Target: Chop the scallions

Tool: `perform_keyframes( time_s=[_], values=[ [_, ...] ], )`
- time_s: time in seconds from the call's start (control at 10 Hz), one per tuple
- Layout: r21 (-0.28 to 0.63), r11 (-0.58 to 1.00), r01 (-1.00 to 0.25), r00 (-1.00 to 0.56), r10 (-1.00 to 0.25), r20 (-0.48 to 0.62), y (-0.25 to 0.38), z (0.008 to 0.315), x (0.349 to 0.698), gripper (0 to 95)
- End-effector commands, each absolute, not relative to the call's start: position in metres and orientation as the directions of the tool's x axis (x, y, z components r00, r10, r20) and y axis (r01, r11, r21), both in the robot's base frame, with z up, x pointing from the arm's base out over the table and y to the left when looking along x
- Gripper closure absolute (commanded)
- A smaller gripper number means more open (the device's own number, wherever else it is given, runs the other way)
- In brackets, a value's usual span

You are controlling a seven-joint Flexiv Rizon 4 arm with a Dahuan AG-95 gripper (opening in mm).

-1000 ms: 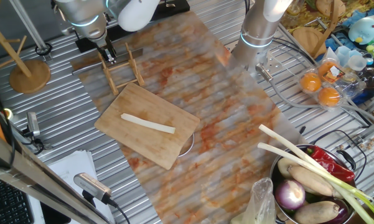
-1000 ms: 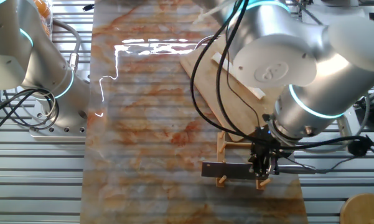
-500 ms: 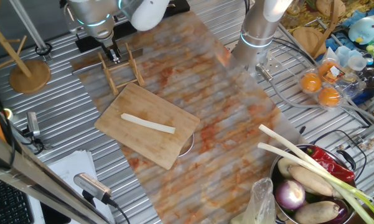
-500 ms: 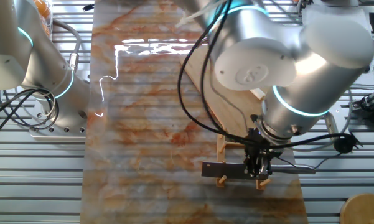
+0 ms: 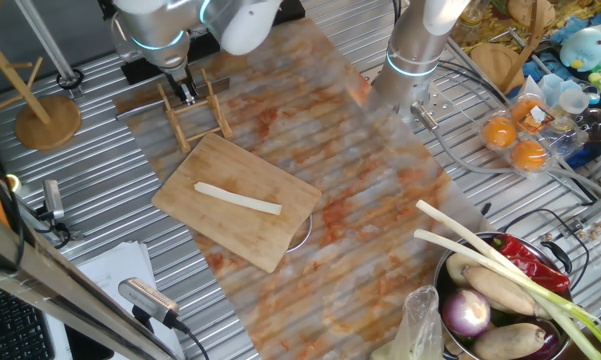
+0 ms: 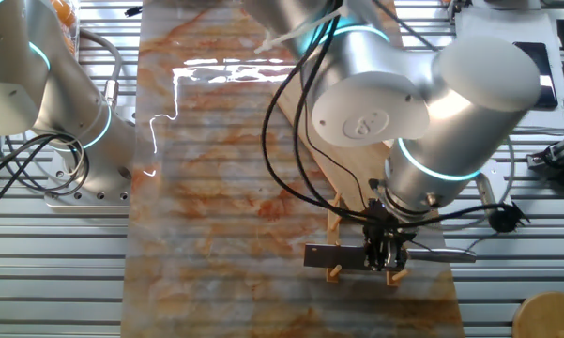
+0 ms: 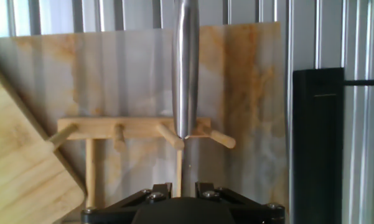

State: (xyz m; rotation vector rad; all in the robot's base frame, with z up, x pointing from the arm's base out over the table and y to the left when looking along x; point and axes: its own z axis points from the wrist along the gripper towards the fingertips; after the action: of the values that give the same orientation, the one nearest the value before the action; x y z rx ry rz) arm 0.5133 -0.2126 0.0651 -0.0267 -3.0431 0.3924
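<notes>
The scallions are one pale cream stalk (image 5: 237, 198) lying across the wooden cutting board (image 5: 210, 165), whose corner also shows in the hand view (image 7: 18, 155). A knife (image 6: 336, 255) stands on edge in a small wooden rack (image 5: 195, 112), behind the board. My gripper (image 5: 185, 92) hangs right over the rack, at the joint of blade and handle (image 6: 387, 258). In the hand view the steel handle (image 7: 185, 62) runs away from my gripper (image 7: 183, 186). Its jaws stand apart on either side of the thin blade spine, open. The arm hides the stalk in the other fixed view.
A metal bowl (image 5: 445, 262) at the front right holds an onion, a red pepper and long green-leaved stalks (image 5: 480, 245). A second arm's base (image 5: 410, 60) stands at the back. A wooden stand (image 5: 48, 120) is at the left, and a black box (image 7: 317, 143) beside the rack.
The arm is still over the rack and my gripper has shifted slightly along the knife. Knife, board and stalk have not moved.
</notes>
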Motion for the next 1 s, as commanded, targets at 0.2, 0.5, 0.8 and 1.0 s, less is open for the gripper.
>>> perform_keyframes(
  time_s=[0.2,0.5,0.8,1.0],
  values=[
    [-0.260,0.965,0.007,-0.999,0.019,0.047,-0.214,0.057,0.515,76.0],
    [-0.267,0.964,0.002,-0.999,0.013,0.038,-0.219,0.053,0.517,76.0],
    [-0.264,0.964,0.000,-0.999,0.009,0.031,-0.221,0.051,0.518,76.0],
    [-0.266,0.964,0.000,-0.999,0.009,0.033,-0.219,0.047,0.526,95.0]
  ],
)
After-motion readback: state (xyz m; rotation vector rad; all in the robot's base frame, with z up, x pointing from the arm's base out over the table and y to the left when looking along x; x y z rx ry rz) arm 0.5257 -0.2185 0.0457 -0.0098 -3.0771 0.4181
